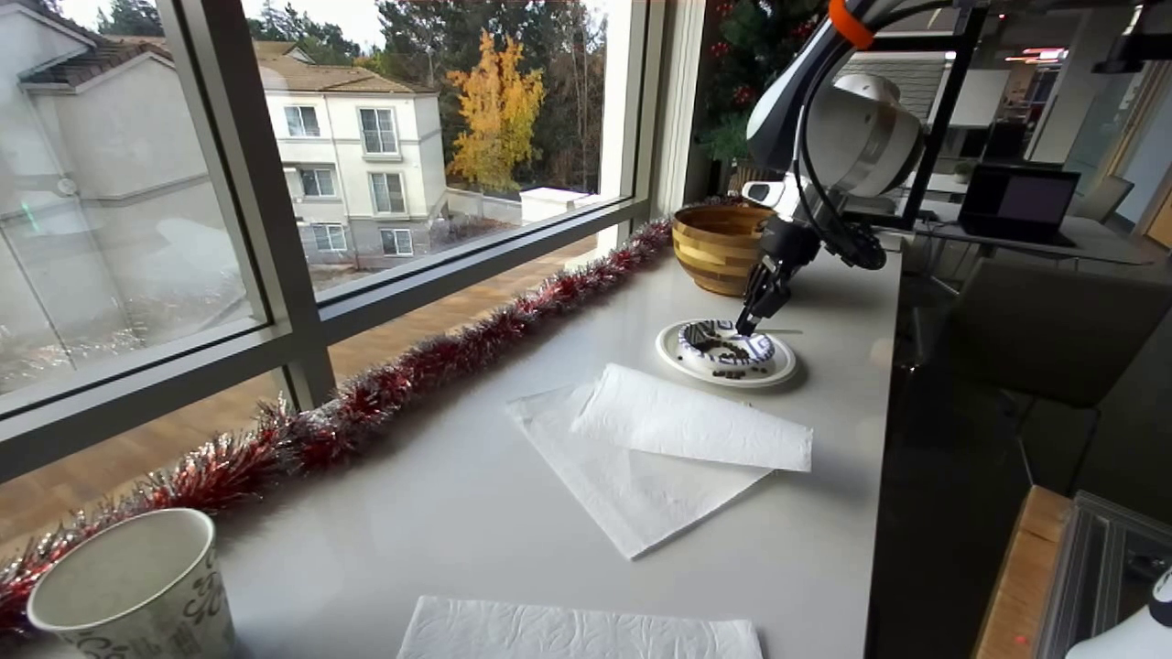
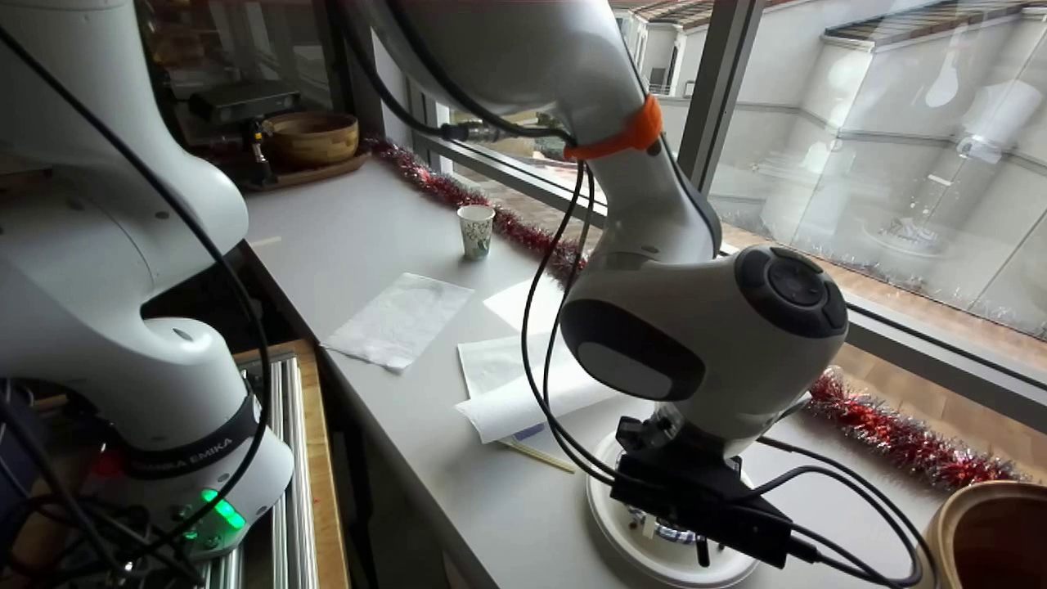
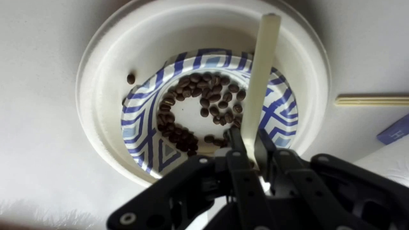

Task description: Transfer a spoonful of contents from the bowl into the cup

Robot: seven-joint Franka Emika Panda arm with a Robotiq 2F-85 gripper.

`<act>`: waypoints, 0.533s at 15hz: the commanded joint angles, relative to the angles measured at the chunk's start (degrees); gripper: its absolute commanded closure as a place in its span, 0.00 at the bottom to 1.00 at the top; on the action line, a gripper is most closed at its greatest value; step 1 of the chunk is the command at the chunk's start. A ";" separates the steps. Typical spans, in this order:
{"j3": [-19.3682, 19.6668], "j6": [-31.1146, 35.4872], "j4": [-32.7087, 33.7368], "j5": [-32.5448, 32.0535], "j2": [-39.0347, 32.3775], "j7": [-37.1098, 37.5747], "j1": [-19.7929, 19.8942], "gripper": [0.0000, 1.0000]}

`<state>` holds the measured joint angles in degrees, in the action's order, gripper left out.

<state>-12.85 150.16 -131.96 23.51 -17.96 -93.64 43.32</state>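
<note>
"While the hand [image 3: 250, 140] is over the patterned bowl [image 3: 137, 127], what does it hold?"

"The pale spoon [image 3: 260, 80] — pinched tight, one end hidden in the grip."

"And the beans [image 3: 215, 97]?"

"Mostly inside that bowl — a few strays on the white plate [image 3: 99, 95] under it."

"The cup [image 1: 183, 599]?"

"Upright on the counter [image 1: 421, 513], well apart, near the tinsel [image 1: 439, 355]."

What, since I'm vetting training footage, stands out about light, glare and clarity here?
In an exterior view, reflections cloud the window pane; in an exterior view, the chair sinks into shadow; in the wrist view, coffee beans look mostly distinct, while the tabletop at lower left pales.
</note>
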 commanded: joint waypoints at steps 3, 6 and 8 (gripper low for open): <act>4.53 -9.68 -0.64 7.10 4.70 -10.71 -3.80 0.96; 8.10 -15.77 0.80 8.47 4.41 -14.68 -6.22 0.96; 10.54 -19.28 1.44 9.04 4.11 -16.17 -8.04 0.96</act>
<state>-6.14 136.18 -131.43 29.68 -14.37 -105.55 38.16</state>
